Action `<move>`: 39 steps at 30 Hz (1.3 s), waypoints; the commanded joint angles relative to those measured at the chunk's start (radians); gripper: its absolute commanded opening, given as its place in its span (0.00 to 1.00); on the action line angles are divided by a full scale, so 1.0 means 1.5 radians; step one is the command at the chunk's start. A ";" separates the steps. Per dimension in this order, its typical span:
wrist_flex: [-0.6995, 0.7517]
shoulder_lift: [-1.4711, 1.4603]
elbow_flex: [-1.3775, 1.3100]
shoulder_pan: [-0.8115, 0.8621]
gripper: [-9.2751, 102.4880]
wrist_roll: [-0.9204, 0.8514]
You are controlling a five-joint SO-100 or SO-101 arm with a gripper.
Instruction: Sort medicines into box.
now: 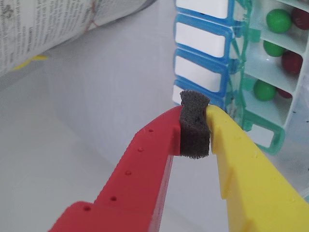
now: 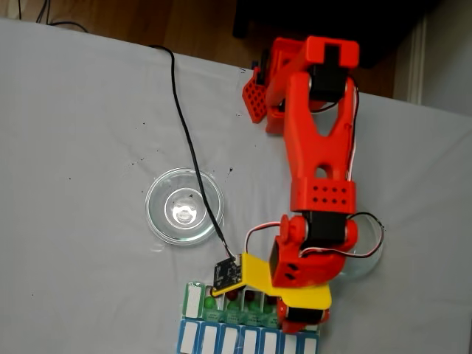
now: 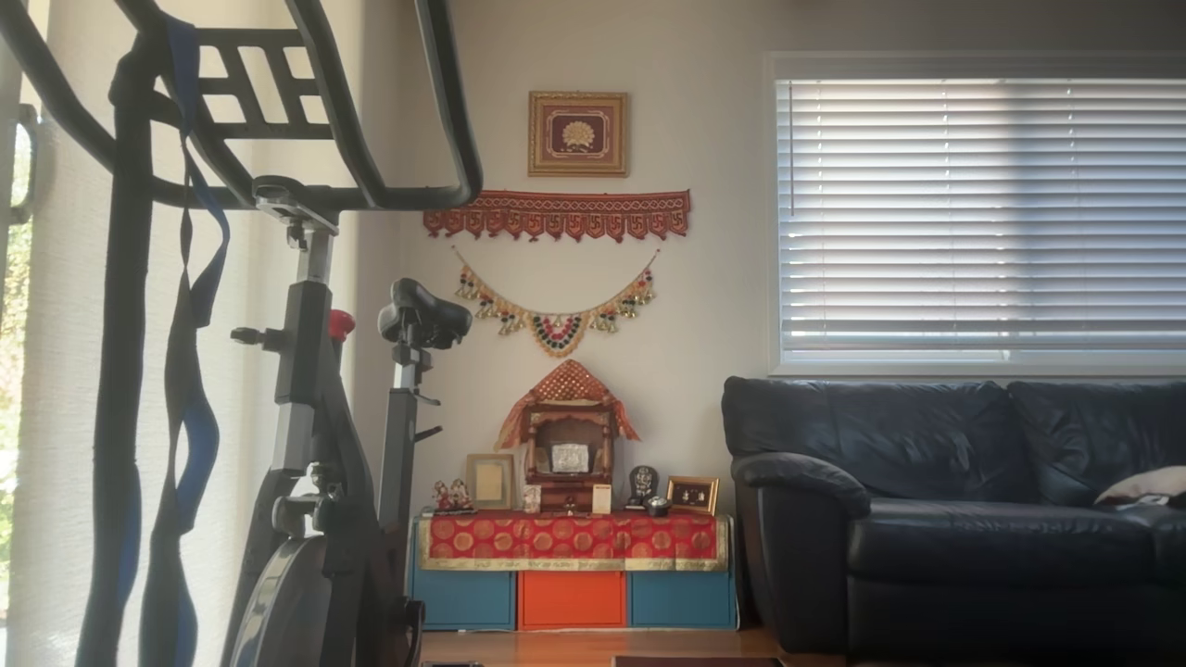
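In the wrist view my gripper (image 1: 194, 121) is shut, its red finger (image 1: 145, 159) and yellow finger (image 1: 241, 159) pressing dark foam pads together, with no ball showing between them. Just right of the tips lies the box (image 1: 263, 137), white with green lids. Its open compartments hold medicines: green balls (image 1: 278, 20) (image 1: 264, 90) and dark red balls (image 1: 292, 62). In the fixed view the red arm (image 2: 317, 199) reaches down over the right part of the box (image 2: 193, 299), where a green ball (image 2: 211, 302) shows.
A blue-and-white organiser row (image 1: 200, 41) (image 2: 243, 339) lies right against the box. A clear glass dish (image 2: 184, 206) stands on the grey cloth left of the arm, and another dish (image 2: 372, 258) peeks out by the wrist. A printed sheet (image 1: 43, 24) lies at the far left.
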 commanded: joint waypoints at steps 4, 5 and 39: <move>-0.092 0.007 0.003 -0.038 0.09 -0.010; -0.101 0.007 0.010 -0.041 0.09 -0.010; 0.134 -0.170 -0.116 -0.091 0.10 0.001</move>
